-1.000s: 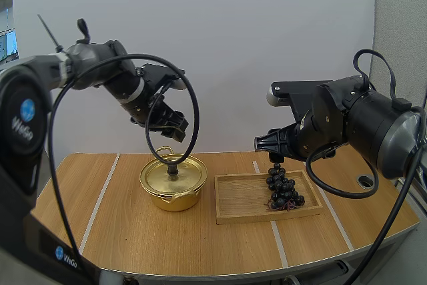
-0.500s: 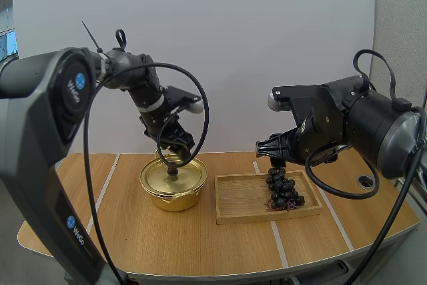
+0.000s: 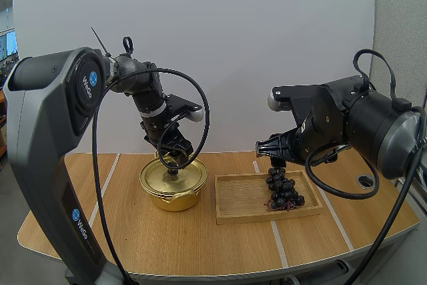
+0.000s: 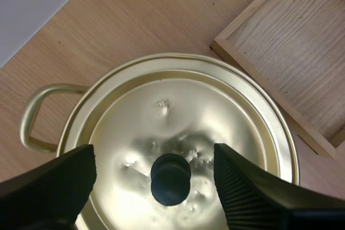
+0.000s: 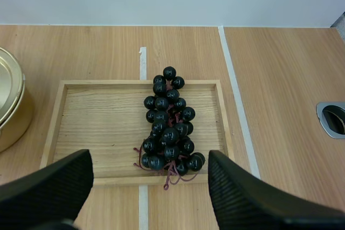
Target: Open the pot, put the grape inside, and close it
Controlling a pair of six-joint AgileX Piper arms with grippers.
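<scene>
both jaws stand released. my left gripper (image 4: 152, 157) hovers over the pot (image 3: 175, 196), its lid (image 4: 178, 106) on, fingers (image 4: 48, 187) flanking the black knob (image 4: 170, 179) and, as best i can tell, not touching it. my right gripper (image 5: 150, 157) hangs above the grapes (image 5: 168, 127), which lie in the tray (image 5: 91, 127) just beside the pot.

The high view looks forward and down over the pale wooden table (image 3: 133, 231). The left wrist view sits close above the round golden lid (image 4: 183, 117), the right one higher above the shallow wooden tray (image 5: 97, 133), which all three share.
</scene>
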